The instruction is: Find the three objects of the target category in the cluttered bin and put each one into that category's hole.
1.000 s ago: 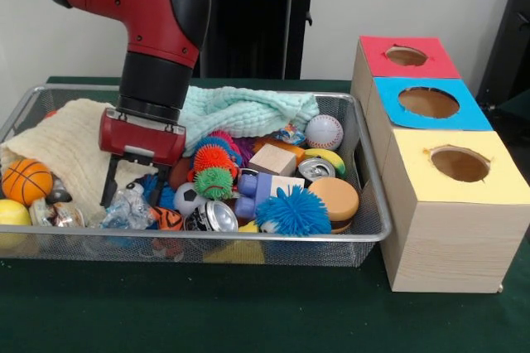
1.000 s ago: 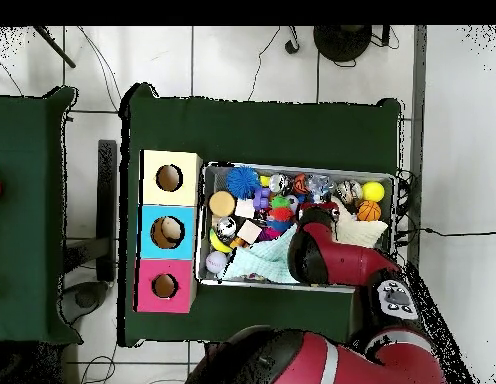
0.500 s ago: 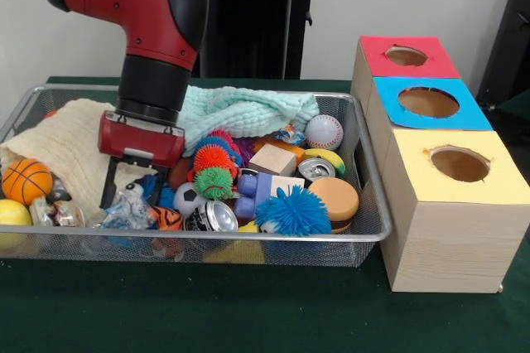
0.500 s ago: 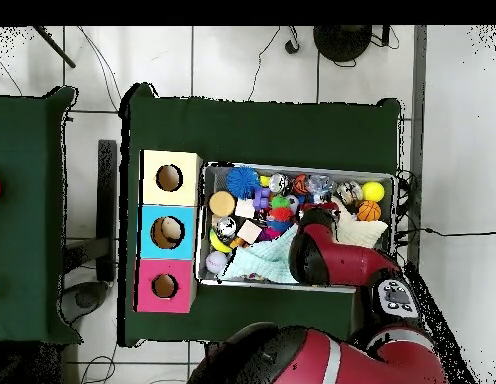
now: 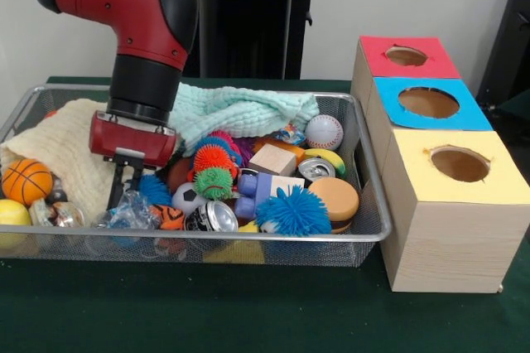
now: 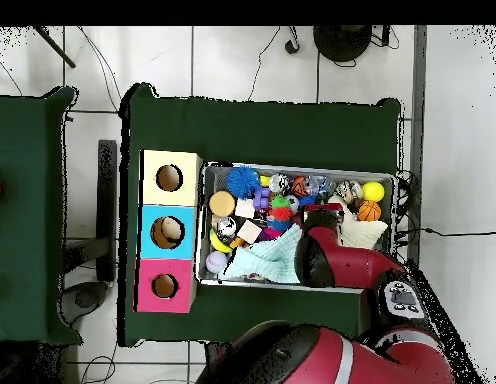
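Note:
A wire mesh bin (image 5: 273,238) holds a heap of toys, cans and cloths. My gripper (image 5: 124,191) reaches down into its left part, fingers drawn together on a crumpled clear plastic wrapper (image 5: 126,212). Close by lie a small soccer ball (image 5: 186,197), a basketball (image 5: 26,181) and a yellow ball (image 5: 12,211). Spiky balls in blue (image 5: 292,210), green (image 5: 214,182) and orange (image 5: 213,157) sit mid-bin. In the overhead view the arm covers the gripper (image 6: 325,209) over the bin (image 6: 292,166).
Three boxes with holes stand right of the bin: red (image 5: 406,57), blue (image 5: 429,103), yellow (image 5: 458,164). A cream cloth (image 5: 62,142) and a mint cloth (image 5: 240,110) fill the bin's back. Cans (image 5: 219,216), a wooden block (image 5: 272,159) and a tan disc (image 5: 334,198) lie among the toys.
The gripper has shifted slightly left, and its fingers, spread wide before, have come together at the plastic wrapper.

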Action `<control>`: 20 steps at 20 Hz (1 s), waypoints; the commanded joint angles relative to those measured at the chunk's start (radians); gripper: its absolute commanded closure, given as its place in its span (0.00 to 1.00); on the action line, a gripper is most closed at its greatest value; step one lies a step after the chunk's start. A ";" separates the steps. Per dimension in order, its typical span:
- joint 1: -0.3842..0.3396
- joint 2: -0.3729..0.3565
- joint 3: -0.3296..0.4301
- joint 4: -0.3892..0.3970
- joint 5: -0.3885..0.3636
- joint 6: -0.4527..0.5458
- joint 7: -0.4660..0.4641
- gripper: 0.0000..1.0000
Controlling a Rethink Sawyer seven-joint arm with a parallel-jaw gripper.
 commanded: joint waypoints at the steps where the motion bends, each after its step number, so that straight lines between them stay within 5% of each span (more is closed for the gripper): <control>1: -0.016 0.033 0.140 -0.118 -0.018 -0.128 0.176 1.00; 20: 0.038 -0.086 0.064 0.015 0.028 -0.122 0.190 1.00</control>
